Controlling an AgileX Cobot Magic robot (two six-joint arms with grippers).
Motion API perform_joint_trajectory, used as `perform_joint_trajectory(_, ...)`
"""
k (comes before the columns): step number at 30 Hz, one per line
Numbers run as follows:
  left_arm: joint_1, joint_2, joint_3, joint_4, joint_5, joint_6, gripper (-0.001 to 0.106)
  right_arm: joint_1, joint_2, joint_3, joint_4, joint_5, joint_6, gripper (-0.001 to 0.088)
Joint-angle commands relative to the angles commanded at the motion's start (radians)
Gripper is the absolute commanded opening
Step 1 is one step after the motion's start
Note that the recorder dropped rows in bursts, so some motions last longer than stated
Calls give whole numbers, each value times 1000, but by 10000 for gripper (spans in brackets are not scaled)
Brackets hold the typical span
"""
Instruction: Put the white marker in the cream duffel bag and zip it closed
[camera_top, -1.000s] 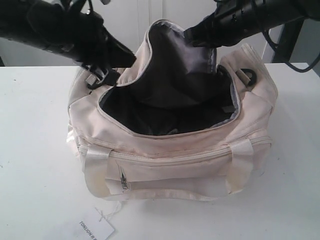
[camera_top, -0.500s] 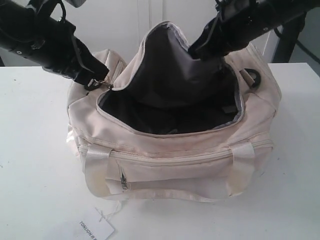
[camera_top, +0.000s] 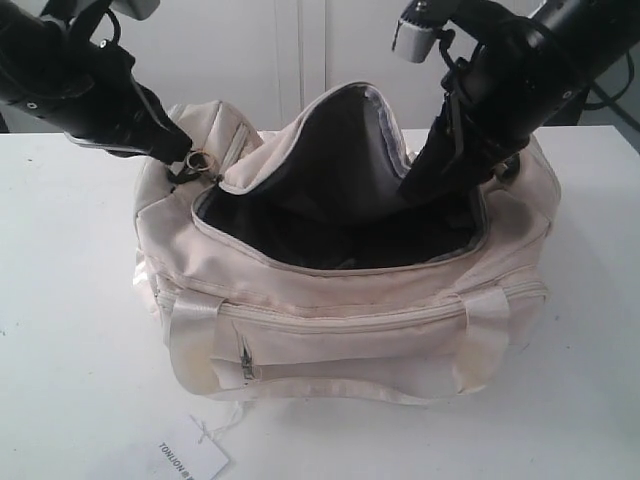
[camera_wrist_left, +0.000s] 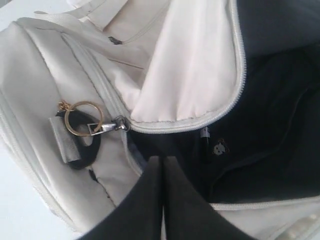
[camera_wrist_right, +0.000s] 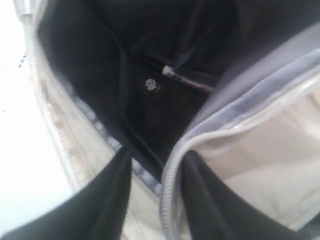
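The white marker (camera_wrist_right: 187, 81) lies inside the cream duffel bag (camera_top: 350, 330), down on the dark lining near a small white printed mark (camera_wrist_right: 151, 85), with only part of its barrel showing between folds of the lining. No gripper touches it. The bag's main zipper is undone and its mouth gapes wide, with the far flap standing up so that its grey inner face shows. The right gripper (camera_wrist_right: 157, 155) reaches into the mouth at the bag's right end, its two fingers spread apart on either side of the flap's grey zipper edge, one over the lining and one over the cream outer cloth. It grips nothing that I can make out. The left gripper (camera_wrist_left: 161, 162) is at the bag's left end, just beside the zipper pull with its gold ring (camera_wrist_left: 82, 117) and the black strap ring (camera_wrist_left: 80, 145). Its fingers are pressed together at the rim of the opening, and no cloth is pinched between them. On the bag's front the small pocket zipper (camera_top: 246, 362) is closed, and the shiny handles (camera_top: 190, 340) hang down the front wall. The bag sits on a white worktop (camera_top: 70, 350), and a white paper tag (camera_top: 190, 460) lies on the worktop in front of the bag's left corner.
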Motion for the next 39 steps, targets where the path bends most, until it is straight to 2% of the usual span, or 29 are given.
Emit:
perform_joint_trajectory(7, 2, 0, 0, 2, -26, -10, 0, 0, -23, -5, -2, 0, 91, 500)
perform_joint_trajectory(13, 10, 0, 0, 29, -26, -10, 0, 0, -104, -30, -66, 0, 91, 500)
perform_joint_trajectory(17, 10, 0, 0, 61, -26, -10, 0, 0, -163, -50, -51, -29, 92, 488)
perform_joint_trajectory(19, 10, 0, 0, 86, -26, -10, 0, 0, -174, -50, -24, -112, 132, 424)
perform_joint_trajectory(21, 10, 0, 0, 107, -37, -21, 0, 0, -176, -50, 0, -191, 201, 317)
perform_joint_trajectory(25, 10, 0, 0, 160, -98, -106, 0, 0, -139, -50, 77, -289, 272, 28)
perform_joint_trajectory(26, 10, 0, 0, 172, -114, -127, 0, 0, -123, -50, 98, -304, 274, 1)
perform_joint_trajectory(28, 10, 0, 0, 188, -134, -150, 0, 4, -90, -52, 112, -335, 290, 0)
perform_joint_trajectory(34, 10, 0, 0, 220, -131, -166, 0, 34, 28, -79, 105, -548, 404, 0)
perform_joint_trajectory(39, 10, 0, 0, 222, -131, -166, 0, 50, 173, -170, 103, -527, 464, 0)
